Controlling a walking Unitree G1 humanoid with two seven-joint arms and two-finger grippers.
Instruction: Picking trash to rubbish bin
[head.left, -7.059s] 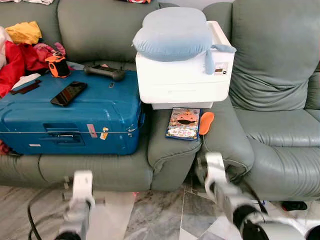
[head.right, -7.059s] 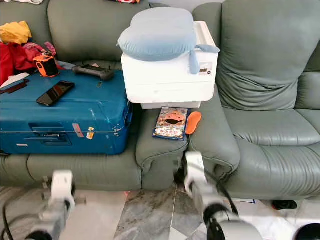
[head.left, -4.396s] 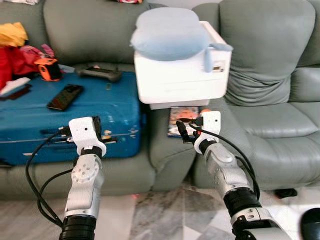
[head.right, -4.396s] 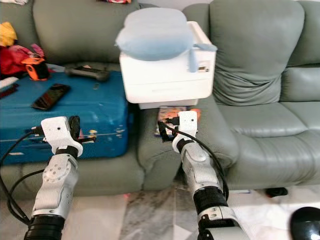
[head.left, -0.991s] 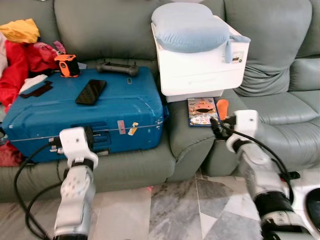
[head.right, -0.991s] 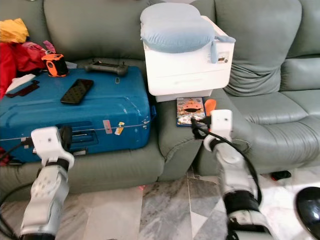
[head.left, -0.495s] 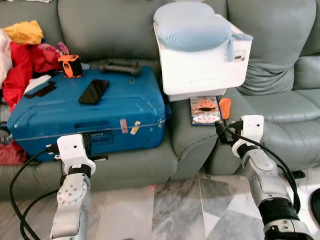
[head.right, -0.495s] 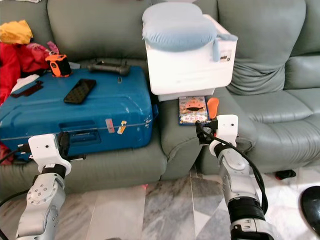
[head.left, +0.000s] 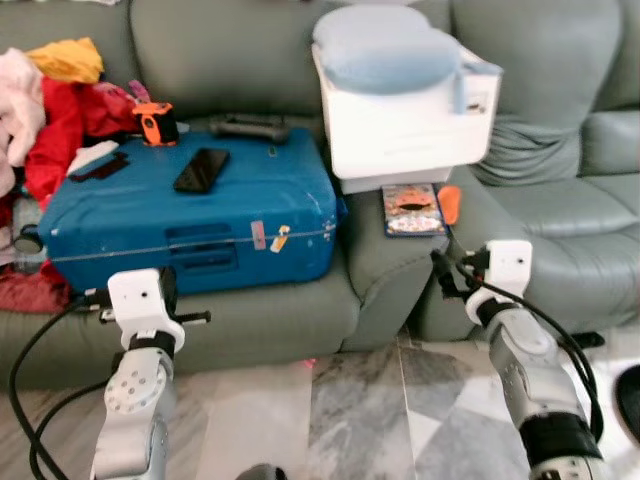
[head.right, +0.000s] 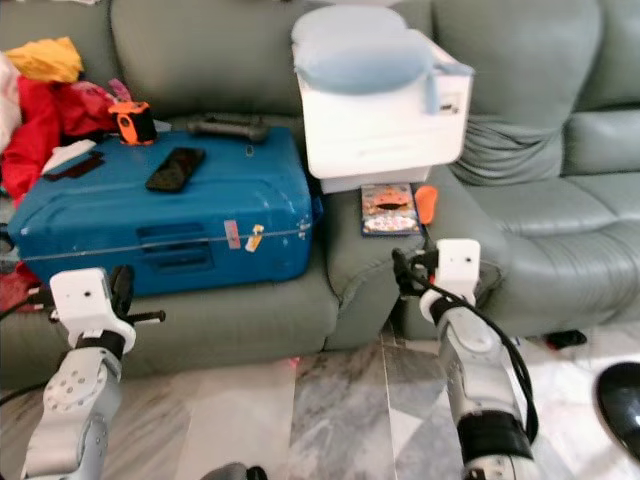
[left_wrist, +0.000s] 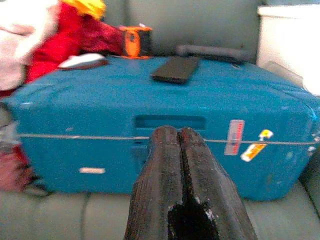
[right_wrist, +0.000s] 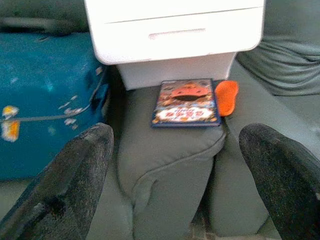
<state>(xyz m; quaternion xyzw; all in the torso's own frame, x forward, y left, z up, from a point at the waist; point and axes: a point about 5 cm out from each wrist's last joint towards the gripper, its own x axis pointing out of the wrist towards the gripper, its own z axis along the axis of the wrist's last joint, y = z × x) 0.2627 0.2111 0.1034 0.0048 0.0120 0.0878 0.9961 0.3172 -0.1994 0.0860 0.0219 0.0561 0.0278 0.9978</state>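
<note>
A colourful flat packet (head.left: 413, 210) lies on the grey sofa armrest (head.left: 390, 255), with an orange flat piece (head.left: 449, 203) touching its right side. Both sit just below a white box (head.left: 410, 120). My right gripper (head.left: 445, 275) is open, held in front of and below the armrest. In the right wrist view its fingers (right_wrist: 82, 165) stand wide apart, framing the packet (right_wrist: 186, 102) and the orange piece (right_wrist: 227, 97). My left gripper (head.left: 168, 292) is shut with nothing in it. It faces the front of the blue suitcase (left_wrist: 165, 110).
The blue suitcase (head.left: 190, 215) lies on the sofa seat, carrying a black phone (head.left: 201, 169), an orange device (head.left: 155, 123) and a dark controller (head.left: 250, 125). Red and yellow clothes (head.left: 55, 110) pile at the left. A blue cushion (head.left: 390, 45) tops the white box. Marble floor (head.left: 350, 420) lies below.
The whole view has shifted, so the camera has moved. Both grippers sit higher against the sofa front; the left stays shut and the right stays open.
</note>
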